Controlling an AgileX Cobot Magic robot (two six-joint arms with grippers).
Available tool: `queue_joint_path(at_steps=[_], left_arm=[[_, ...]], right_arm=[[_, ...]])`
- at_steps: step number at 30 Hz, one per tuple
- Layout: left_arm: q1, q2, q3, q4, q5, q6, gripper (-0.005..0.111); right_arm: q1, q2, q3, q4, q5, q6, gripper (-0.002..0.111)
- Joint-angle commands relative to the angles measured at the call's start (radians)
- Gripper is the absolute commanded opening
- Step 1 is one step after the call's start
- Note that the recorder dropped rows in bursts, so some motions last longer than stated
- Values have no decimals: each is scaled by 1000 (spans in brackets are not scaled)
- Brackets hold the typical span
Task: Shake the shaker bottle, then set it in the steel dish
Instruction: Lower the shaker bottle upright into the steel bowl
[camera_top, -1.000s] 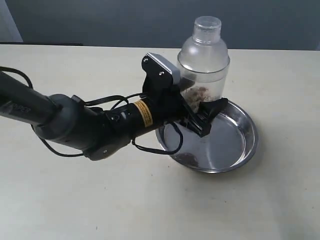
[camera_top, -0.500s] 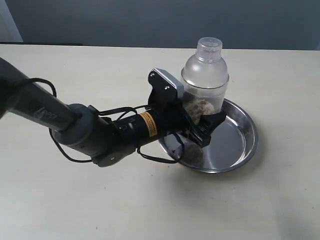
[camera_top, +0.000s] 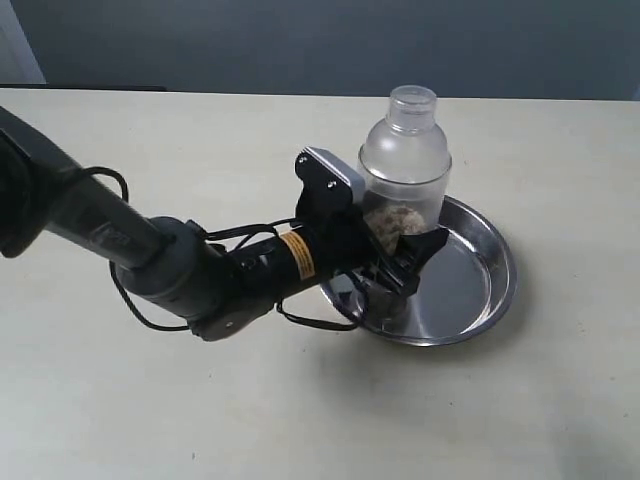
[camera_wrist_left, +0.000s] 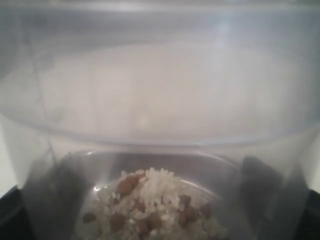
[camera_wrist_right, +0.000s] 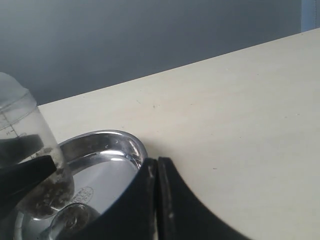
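1. The dark, cable-wrapped left arm (camera_top: 150, 260) reaches low across the pale table (camera_top: 200, 420).
2. The left gripper (camera_top: 405, 262) clamps the bottle's lower wall.
3. The frosted, dome-topped bottle (camera_top: 405, 160) stands upright, cap up, with brown and white grains inside, over the dish's left side.
4. The dish (camera_top: 480, 290) is round, shiny steel with a low rim.
5. The right gripper (camera_wrist_right: 156, 170) has its black fingers pressed together, empty, beside the dish.
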Motion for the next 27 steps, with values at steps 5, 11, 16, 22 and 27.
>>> queue_joint_path(at_steps=[5,11,16,22,27], left_arm=[[-2,48,-62,-20,-132,2,33],[-2,86,-88,-20,-145,2,33],[-2,93,-98,-19,-141,4,33],[-2,136,-131,7,-145,4,44],[-2,152,-143,8,-143,4,48]], right_arm=[[2,-4,1,-7,-10,-6,-1],[2,-4,1,-8,-10,-6,-1],[2,-4,1,-8,-10,-6,-1],[2,-4,1,-8,-10,-6,-1],[2,-4,1,-8,-10,-6,-1]])
